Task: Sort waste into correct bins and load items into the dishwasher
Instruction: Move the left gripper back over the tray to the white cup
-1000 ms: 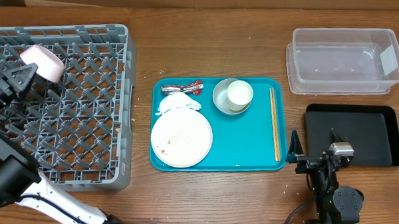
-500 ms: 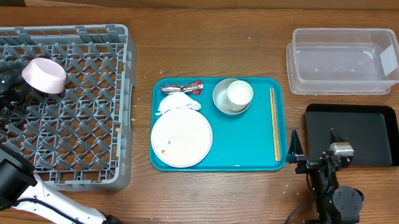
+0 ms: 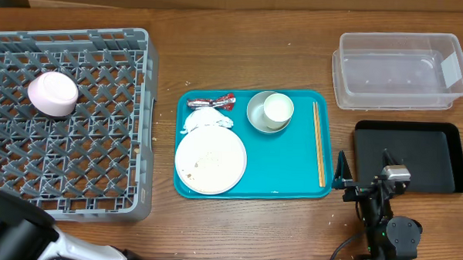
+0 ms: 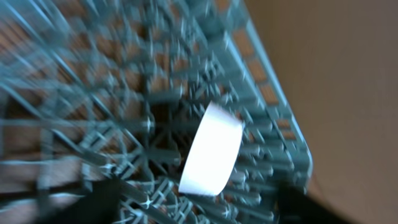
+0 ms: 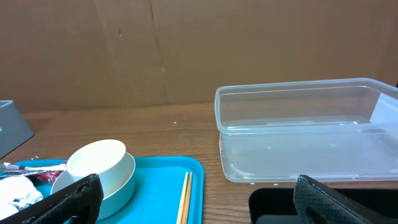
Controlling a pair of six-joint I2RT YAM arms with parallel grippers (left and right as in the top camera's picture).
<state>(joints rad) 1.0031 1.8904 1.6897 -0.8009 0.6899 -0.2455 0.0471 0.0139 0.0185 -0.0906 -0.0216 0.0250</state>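
Note:
The small white dish (image 3: pixel 53 93) lies in the grey dishwasher rack (image 3: pixel 99 164), free of any grip. In the blurred left wrist view the dish (image 4: pixel 211 149) rests on the lattice, and my left gripper (image 4: pixel 205 204) is open, its dark fingers (image 4: pixel 102 199) wide apart below it. On the teal tray (image 3: pixel 292 171) are the large plate (image 3: pixel 210 160), the napkin (image 3: pixel 203 119), the red-and-silver wrapper (image 3: pixel 211 103) and the metal bowl (image 3: pixel 257 118) holding the white cup (image 3: pixel 278 108). My right gripper (image 3: pixel 365 177) (image 5: pixel 199 208) stands open and empty between the teal tray and the black tray (image 3: pixel 416 156).
The clear tub (image 3: pixel 399 70) sits at the back right, behind the black tray. A pair of wooden chopsticks (image 3: pixel 318 143) lies along the teal tray's right side. Part of the left arm (image 3: pixel 12 230) shows at the bottom left corner.
My left gripper opened, let go of the small dish and drew back left, out of the overhead view. The dish settled in the rack. The right arm has not moved.

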